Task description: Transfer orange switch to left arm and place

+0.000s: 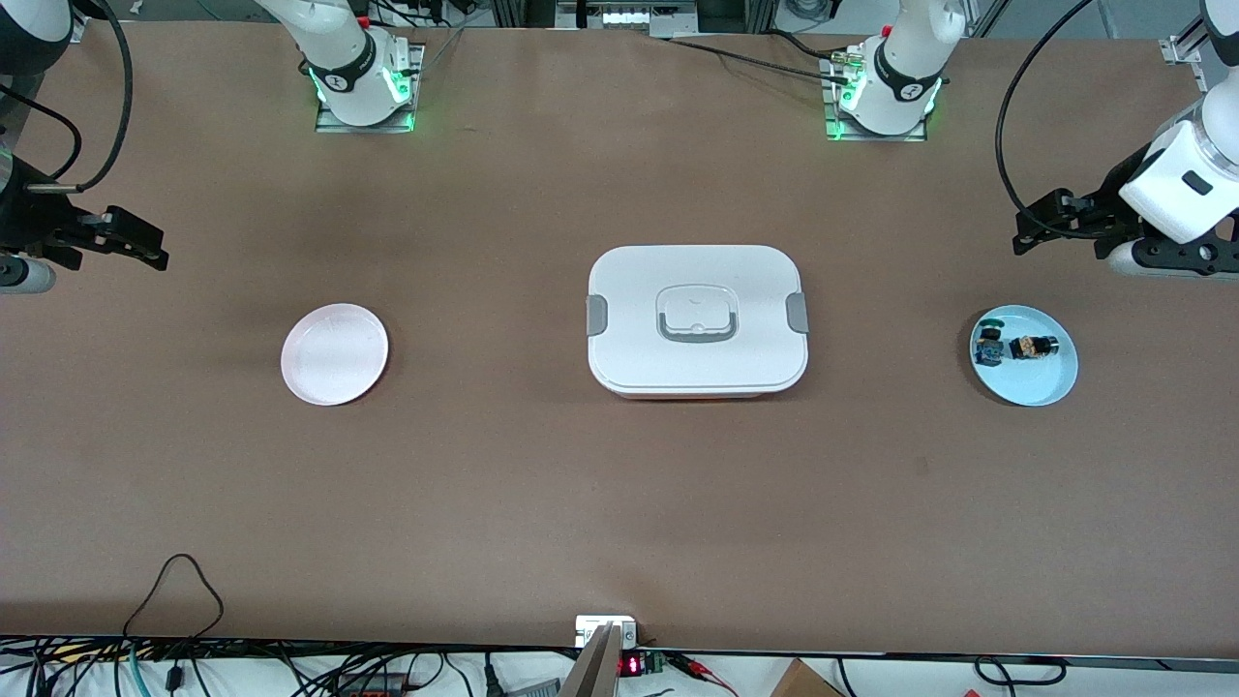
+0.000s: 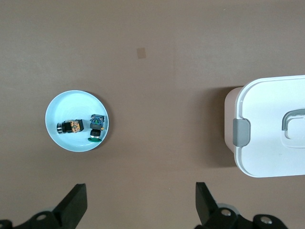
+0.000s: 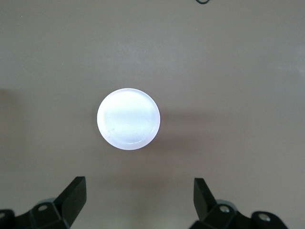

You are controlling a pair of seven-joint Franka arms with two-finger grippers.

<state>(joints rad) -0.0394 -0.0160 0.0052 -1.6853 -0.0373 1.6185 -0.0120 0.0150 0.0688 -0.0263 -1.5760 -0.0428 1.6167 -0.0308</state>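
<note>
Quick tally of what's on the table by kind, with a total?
Round plates: 2, pale pink plate and light blue plate
Small push-button switches: 2, orange-capped black switch and green-capped blue switch, both on the blue plate
White lidded plastic box: 1
Total: 5

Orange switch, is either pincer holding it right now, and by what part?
Nothing is held. The orange switch lies on the blue plate. The left pincer and right pincer both hang open, up in the air.

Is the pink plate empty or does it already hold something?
Empty. The pink plate shows only its bare surface in the front and right wrist views; both switches lie on the blue plate.
</note>
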